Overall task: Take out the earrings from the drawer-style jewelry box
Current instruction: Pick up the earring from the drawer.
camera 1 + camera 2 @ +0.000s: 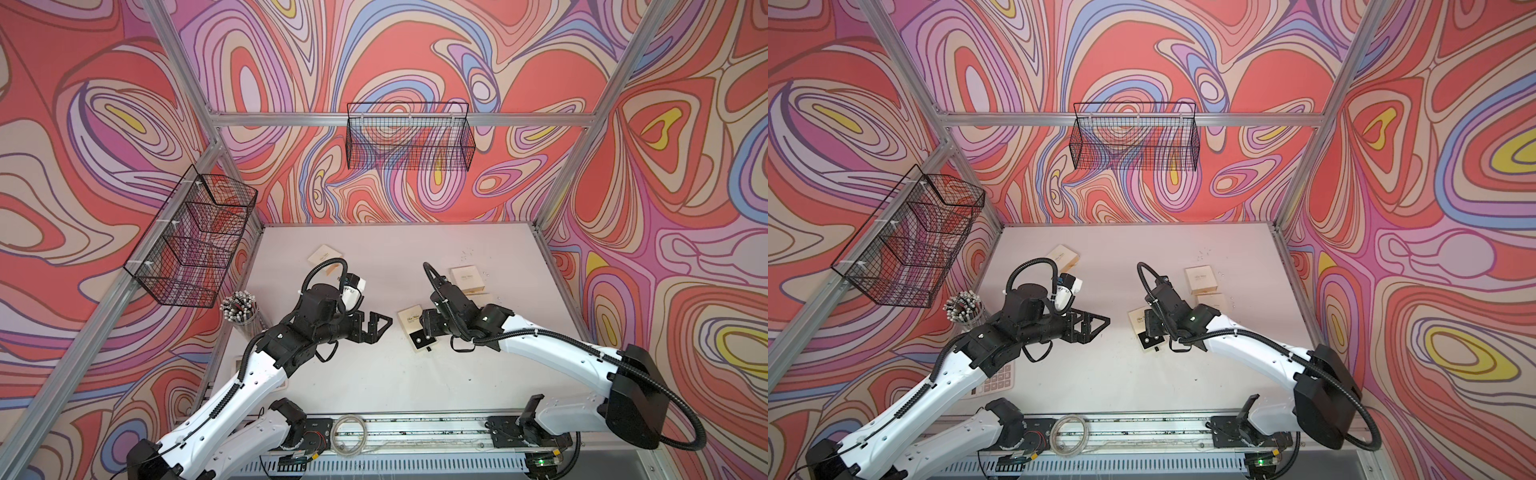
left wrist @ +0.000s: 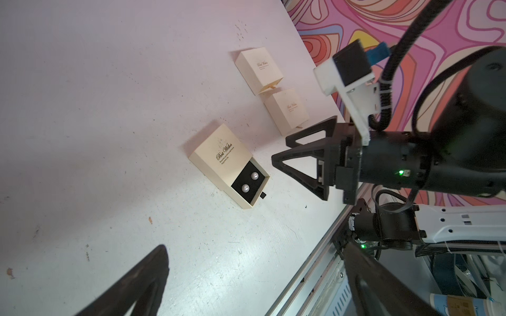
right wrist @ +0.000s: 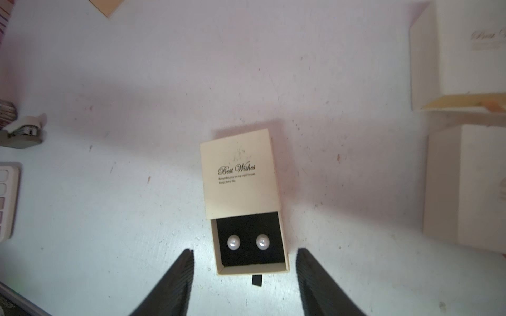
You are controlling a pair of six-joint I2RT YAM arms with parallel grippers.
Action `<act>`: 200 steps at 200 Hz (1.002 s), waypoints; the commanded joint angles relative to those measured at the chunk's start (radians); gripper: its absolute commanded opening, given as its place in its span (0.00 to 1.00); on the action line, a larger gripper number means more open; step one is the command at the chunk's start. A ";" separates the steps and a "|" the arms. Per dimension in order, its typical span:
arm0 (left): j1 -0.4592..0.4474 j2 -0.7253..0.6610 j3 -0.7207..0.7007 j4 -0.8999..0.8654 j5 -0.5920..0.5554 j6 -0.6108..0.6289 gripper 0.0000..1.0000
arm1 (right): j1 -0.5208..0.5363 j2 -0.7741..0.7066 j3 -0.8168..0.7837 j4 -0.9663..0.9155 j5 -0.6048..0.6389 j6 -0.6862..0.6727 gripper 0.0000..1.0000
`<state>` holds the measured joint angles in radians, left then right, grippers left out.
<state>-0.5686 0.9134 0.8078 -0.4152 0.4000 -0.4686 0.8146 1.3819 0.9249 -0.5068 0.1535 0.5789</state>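
The cream "Best Wishes" jewelry box (image 3: 238, 177) lies flat on the white table, its drawer (image 3: 283, 240) slid partly out. Two pearl earrings (image 3: 233, 243) (image 3: 262, 242) sit in the drawer's black foam, and they also show in the left wrist view (image 2: 254, 175). My right gripper (image 3: 244, 250) hovers over the drawer, open. Its fingers (image 3: 183, 276) stand on either side of the drawer without touching it. In both top views the box (image 1: 409, 318) (image 1: 1138, 320) is partly under this gripper. My left gripper (image 1: 380, 328) (image 2: 254, 246) is open and empty, to the left of the box.
Two more cream boxes (image 1: 467, 278) (image 1: 484, 298) lie at the right, and another (image 1: 326, 255) at the back left. A cup of pencils (image 1: 241, 309) and a calculator (image 1: 994, 380) stand near the left edge. Wire baskets (image 1: 195, 237) (image 1: 409, 137) hang on the walls.
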 commanded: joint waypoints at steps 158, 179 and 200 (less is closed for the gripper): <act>0.065 0.064 0.001 0.068 0.158 -0.064 1.00 | 0.008 0.170 -0.088 0.106 -0.030 0.022 0.27; 0.065 0.062 -0.001 0.068 0.156 -0.063 1.00 | 0.008 0.184 -0.090 0.114 -0.037 0.023 0.25; 0.067 0.059 -0.001 0.068 0.155 -0.065 1.00 | 0.008 0.195 -0.087 0.108 -0.024 0.029 0.24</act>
<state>-0.5091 0.9852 0.8078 -0.3687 0.5430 -0.5278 0.8192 1.5570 0.8486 -0.4042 0.1120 0.5964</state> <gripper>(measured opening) 0.999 0.244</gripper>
